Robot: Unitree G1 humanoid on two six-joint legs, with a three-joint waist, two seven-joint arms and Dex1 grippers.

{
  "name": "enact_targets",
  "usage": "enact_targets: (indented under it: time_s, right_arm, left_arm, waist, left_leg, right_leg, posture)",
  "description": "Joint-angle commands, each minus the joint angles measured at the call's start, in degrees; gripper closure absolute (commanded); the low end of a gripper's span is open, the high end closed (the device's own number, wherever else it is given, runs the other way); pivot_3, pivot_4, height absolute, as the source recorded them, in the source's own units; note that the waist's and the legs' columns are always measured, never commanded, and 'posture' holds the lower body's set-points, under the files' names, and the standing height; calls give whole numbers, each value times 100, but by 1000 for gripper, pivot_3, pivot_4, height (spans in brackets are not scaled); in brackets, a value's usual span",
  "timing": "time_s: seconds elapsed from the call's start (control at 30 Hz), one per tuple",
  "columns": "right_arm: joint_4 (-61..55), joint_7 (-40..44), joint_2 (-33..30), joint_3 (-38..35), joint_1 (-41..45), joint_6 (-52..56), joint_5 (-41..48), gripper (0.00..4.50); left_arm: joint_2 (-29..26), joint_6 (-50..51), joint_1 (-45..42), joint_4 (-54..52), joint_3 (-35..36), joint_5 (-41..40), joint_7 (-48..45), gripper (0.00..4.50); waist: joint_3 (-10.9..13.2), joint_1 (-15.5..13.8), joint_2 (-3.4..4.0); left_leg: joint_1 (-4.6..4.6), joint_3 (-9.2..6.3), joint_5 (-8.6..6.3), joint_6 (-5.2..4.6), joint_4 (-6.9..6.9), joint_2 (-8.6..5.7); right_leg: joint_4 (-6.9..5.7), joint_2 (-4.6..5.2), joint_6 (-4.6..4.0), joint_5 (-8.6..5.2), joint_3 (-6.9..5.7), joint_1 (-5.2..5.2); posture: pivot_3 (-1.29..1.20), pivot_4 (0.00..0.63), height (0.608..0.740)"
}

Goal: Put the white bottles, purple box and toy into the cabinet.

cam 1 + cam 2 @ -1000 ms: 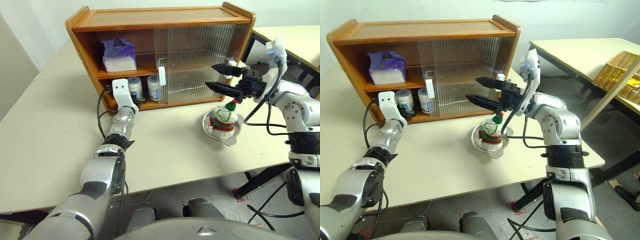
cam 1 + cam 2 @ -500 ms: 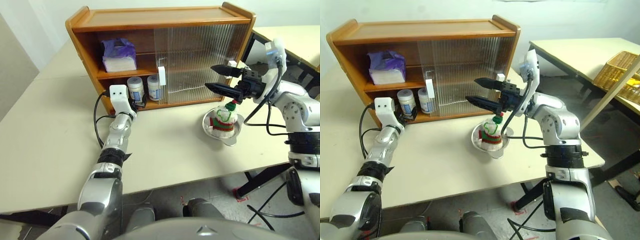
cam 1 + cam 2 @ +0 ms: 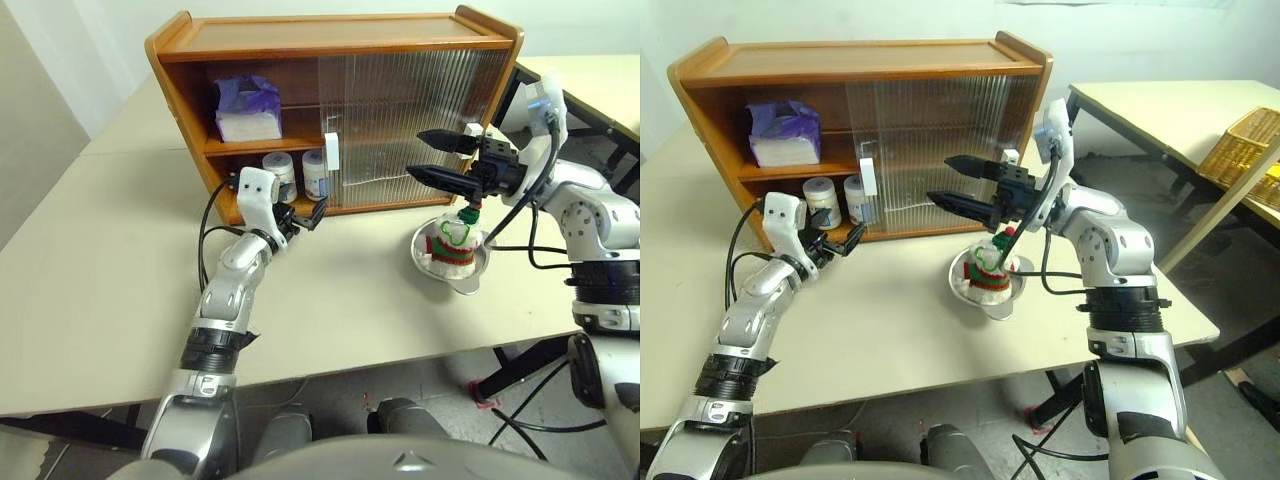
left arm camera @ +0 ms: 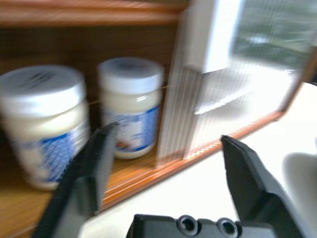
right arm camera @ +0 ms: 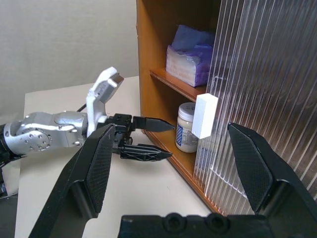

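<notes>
The cabinet [image 3: 330,30] stands at the back of the table, its left half uncovered. On its upper shelf lies the purple box [image 3: 247,108]. Two white bottles [image 3: 279,172] [image 3: 313,172] stand side by side on the lower shelf, seen close in the left wrist view [image 4: 42,124] [image 4: 130,106]. My left gripper [image 3: 308,213] hangs open and empty just in front of that shelf, pointing right; the right wrist view shows it too [image 5: 158,139]. The toy [image 3: 452,243] sits in a metal bowl [image 3: 470,278]. Above it my right gripper [image 3: 418,153] is open and empty, pointing left.
A ribbed door with a white handle [image 3: 331,151] covers the cabinet's right half. A black cable loops beside my left wrist [image 3: 205,235]. A second table [image 3: 1140,100] with a wicker basket [image 3: 1240,140] stands to the right.
My left gripper has drawn back from the lower shelf, risen a little and swung to the right. Both bottles stay on the shelf. The right arm has not moved.
</notes>
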State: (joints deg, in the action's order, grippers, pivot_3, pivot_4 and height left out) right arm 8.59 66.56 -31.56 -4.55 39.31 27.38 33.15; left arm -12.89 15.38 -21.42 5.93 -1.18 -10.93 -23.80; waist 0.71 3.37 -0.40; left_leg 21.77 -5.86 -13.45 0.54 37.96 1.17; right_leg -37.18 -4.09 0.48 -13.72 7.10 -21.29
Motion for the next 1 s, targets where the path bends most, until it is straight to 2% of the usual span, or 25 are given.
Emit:
enact_targets:
  time_s: [0.03,0.3,0.63,0.83,1.0]
  right_arm:
    - [-39,-45,-27,-15,-58,-43,-44,0]
    - [-236,-202,-144,-131,-353,-50,-12,0]
    - [-398,-333,-175,-197,-489,-14,29,0]
    - [-430,-354,-185,-198,-508,5,42,0]
    - [-379,-327,-184,-169,-471,9,37,0]
  left_arm:
    - [54,310,-306,-142,-174,-123,-249,1585]
    - [451,278,-831,314,-334,-75,-331,4434]
    - [1129,-65,-1388,983,-457,219,160,4475]
    - [1352,-625,-1519,1209,-357,770,1254,4475]
    - [1411,-542,-1373,1132,-272,1168,2131,4475]
  waist:
    - [0,-4,0]
    - [0,5,0]
    - [1,117,-1]
    - [2,185,-2]
    - [2,216,-3]
  left_leg:
    - [0,-1,0,0,0,1]
    - [0,0,-6,-3,8,7]
    - [-1,0,-7,-9,17,9]
    - [-1,1,-7,-11,18,9]
    - [0,2,-7,-12,18,6]
  right_leg:
    - [0,0,-1,0,0,-1]
    - [1,6,0,0,12,1]
    - [2,5,14,-1,11,7]
    - [3,5,23,-3,10,8]
    - [7,5,27,-5,10,8]
  posture:
    - [-112,0,740]
    - [-140,0,740]
    - [-175,0,740]
    - [-174,0,740]
    - [-163,0,740]
